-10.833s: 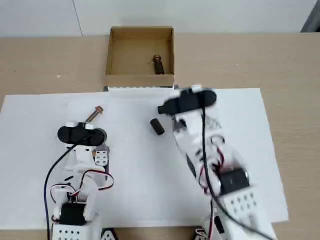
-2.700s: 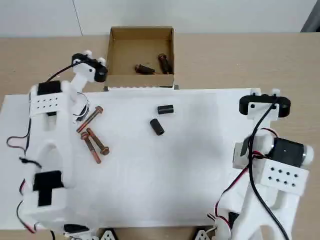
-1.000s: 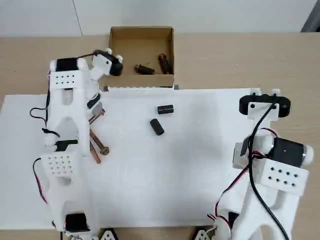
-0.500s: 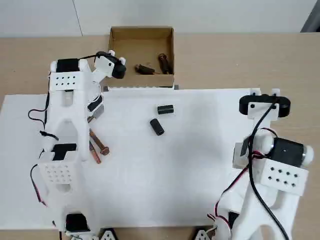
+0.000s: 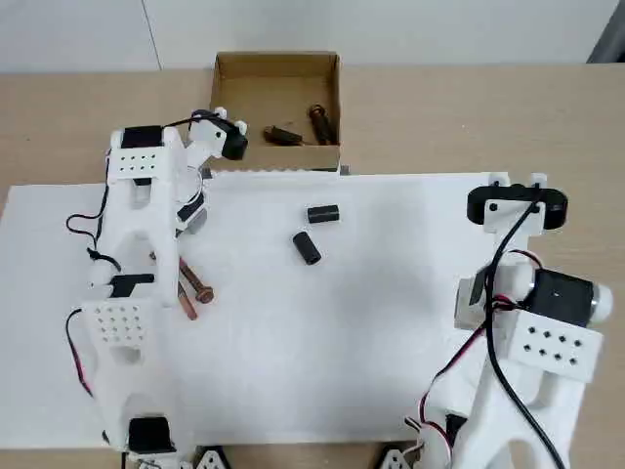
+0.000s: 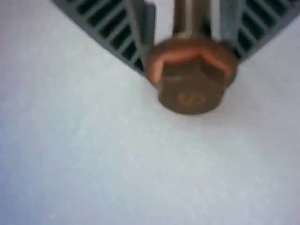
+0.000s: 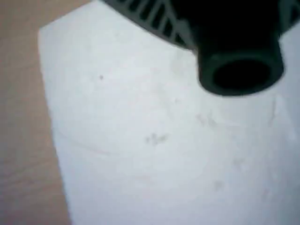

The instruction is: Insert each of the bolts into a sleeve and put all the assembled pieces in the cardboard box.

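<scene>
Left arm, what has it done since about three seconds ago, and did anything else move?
The left arm swung in over the paper, and its gripper came around a bolt that lies there. The right arm with its sleeve, the two loose sleeves, the other two bolts and the cardboard box stayed put.

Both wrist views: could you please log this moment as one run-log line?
left gripper: open around bolt | right gripper: shut on sleeve | cardboard box: two assembled pieces
</scene>
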You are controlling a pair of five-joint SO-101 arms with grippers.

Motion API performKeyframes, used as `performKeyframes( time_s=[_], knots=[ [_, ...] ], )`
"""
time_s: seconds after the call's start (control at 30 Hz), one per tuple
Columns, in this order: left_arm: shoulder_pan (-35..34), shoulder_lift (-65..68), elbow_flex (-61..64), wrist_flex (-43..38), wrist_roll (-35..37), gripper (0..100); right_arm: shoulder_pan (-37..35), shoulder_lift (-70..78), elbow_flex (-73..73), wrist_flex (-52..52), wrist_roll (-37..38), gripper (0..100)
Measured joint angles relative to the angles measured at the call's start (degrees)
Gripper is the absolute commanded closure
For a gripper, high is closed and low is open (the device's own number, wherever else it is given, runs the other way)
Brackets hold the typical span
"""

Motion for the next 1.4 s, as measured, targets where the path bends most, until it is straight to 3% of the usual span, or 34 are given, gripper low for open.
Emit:
performKeyframes(
  time_s=[0.1,0.23,0.37,0.63,0.83,1.03,1.2,1.4],
  knots=[
    [0.00,0.70,-0.09,-0.18,0.00,91,0.00,0.00,0.00,0.00,0.00,99.5],
    [0.00,0.79,-0.09,-0.18,-0.26,99,0.00,0.00,0.00,0.00,0.00,99.5],
    [0.26,0.88,-0.44,0.35,-0.35,99,0.00,0.00,0.00,0.00,0.00,99.5],
    [-0.18,1.49,-14.59,7.47,-0.18,99,0.00,0.00,0.00,0.00,0.00,99.5],
    [0.53,0.00,-24.53,7.91,8.53,99,0.00,0.00,0.00,0.00,0.00,99.5],
    [4.04,-9.32,-21.98,8.18,15.74,99,0.00,0.00,0.00,0.00,0.00,99.5],
    [6.59,-18.81,-14.68,8.35,17.67,99,-0.18,-2.55,-1.85,0.00,0.00,99.5],
    [7.12,-29.71,-4.22,8.35,19.78,99,-6.59,-7.82,-3.60,0.79,0.00,99.5]
  ],
)
